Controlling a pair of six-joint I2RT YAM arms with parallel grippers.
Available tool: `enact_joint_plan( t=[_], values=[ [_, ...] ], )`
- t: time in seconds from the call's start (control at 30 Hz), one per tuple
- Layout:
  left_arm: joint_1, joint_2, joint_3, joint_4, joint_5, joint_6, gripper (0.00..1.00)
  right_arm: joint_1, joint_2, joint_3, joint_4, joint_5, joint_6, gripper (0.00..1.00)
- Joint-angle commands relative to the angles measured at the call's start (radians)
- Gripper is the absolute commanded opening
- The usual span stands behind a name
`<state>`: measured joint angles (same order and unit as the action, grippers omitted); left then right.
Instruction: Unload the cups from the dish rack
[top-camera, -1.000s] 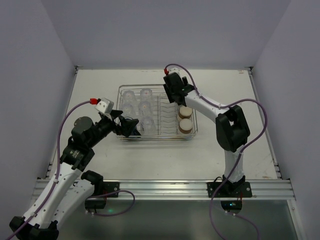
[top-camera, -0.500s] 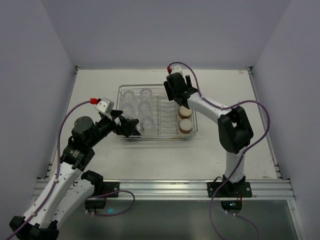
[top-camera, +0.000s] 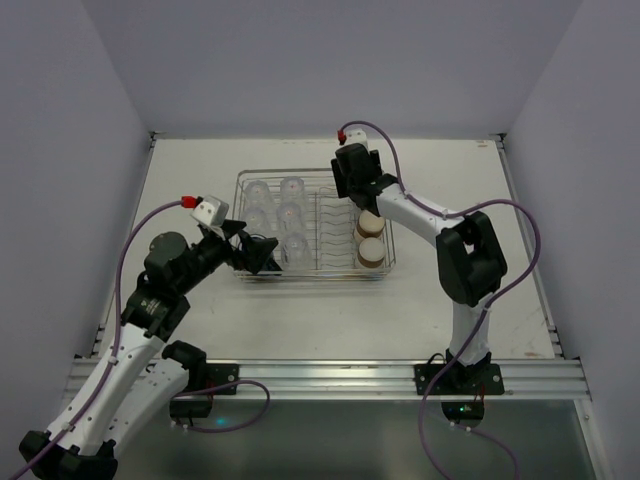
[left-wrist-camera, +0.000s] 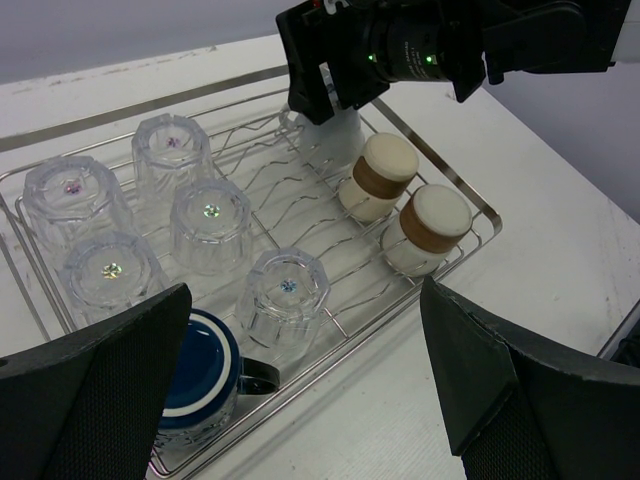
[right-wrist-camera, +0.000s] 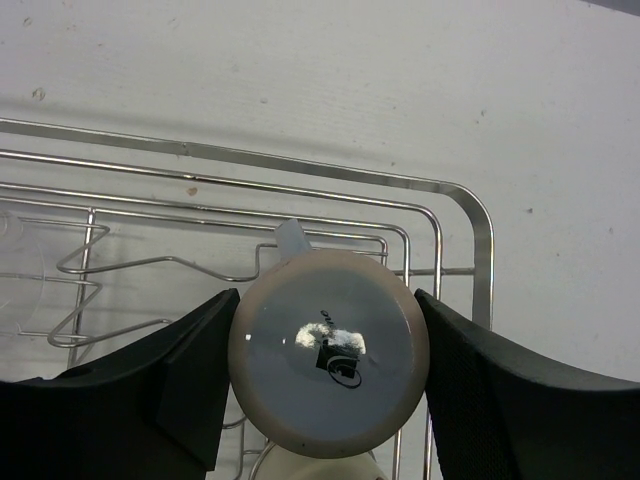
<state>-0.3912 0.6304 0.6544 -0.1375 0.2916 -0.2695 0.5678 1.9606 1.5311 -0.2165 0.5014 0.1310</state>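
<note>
Seen from above, the left gripper (top-camera: 257, 253) hangs at the 8 o'clock corner of the dish rack (top-camera: 312, 276), which stands on the white counter (top-camera: 450, 310) ahead of both arm bases. Its fingers (left-wrist-camera: 95, 400) are spread wide, one at each lower edge of the left wrist view, and nothing sits between them.

Just below that gripper, in the rack's near left corner, is the dark blue cup (left-wrist-camera: 200, 372). It has a white band around it, and its handle points toward 3 o'clock in the left wrist view.

Beyond it, five clear tumblers (left-wrist-camera: 210, 225) fill the rack's 9 o'clock half, all base up and close together. The nearest one stands right beside the blue cup's handle.

Across the thin divider wires (top-camera: 335, 235), on the 3 o'clock side, two cream cups (left-wrist-camera: 425, 232) with tan bands lean tilted on the wires. One is just behind the other.

At the far 1 o'clock corner, the pale blue-white cup (right-wrist-camera: 328, 350) is base up under the right gripper (right-wrist-camera: 326, 300). That gripper's fingers (right-wrist-camera: 185, 390) are drawn in against the cup's sides at 9 and 3 o'clock in the right wrist view, so it is closed on the cup. Whether the cup's rim rests on the wires or hangs above them cannot be told. The rack's rounded corner wire curves just past the cup at 1 o'clock in that view, with bare counter beyond.
</note>
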Motion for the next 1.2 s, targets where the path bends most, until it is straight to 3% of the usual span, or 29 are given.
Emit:
enact_joint_plan(
  t=[0.0,0.07,0.27,0.7,0.8,0.9,1.0,1.17],
  values=[
    [0.005,0.002,0.011,0.007,0.006,0.0,1.0,-0.013,-0.006,0.02,0.066,0.025,0.015,0.5],
    [0.005,0.006,0.011,0.007,0.006,0.0,1.0,-0.014,-0.04,-0.017,0.095,0.04,0.015,0.39],
    [0.005,0.029,0.024,0.007,0.004,-0.008,1.0,-0.013,-0.172,-0.101,0.275,0.057,-0.024,0.27],
    [0.005,0.143,0.085,0.045,0.11,-0.135,1.0,-0.014,-0.336,-0.172,0.421,0.006,0.036,0.21],
    [0.003,0.175,0.071,0.137,0.162,-0.236,1.0,-0.013,-0.38,-0.192,0.422,-0.043,0.114,0.2],
    [0.003,0.215,0.027,0.353,0.201,-0.368,1.0,-0.013,-0.426,-0.219,0.413,-0.116,0.246,0.2],
    [0.002,0.273,-0.019,0.523,0.236,-0.5,0.93,-0.016,-0.482,-0.252,0.414,-0.216,0.367,0.19],
    [-0.018,0.371,-0.027,0.668,0.222,-0.612,0.91,-0.019,-0.601,-0.319,0.469,-0.336,0.531,0.17]
  ],
)
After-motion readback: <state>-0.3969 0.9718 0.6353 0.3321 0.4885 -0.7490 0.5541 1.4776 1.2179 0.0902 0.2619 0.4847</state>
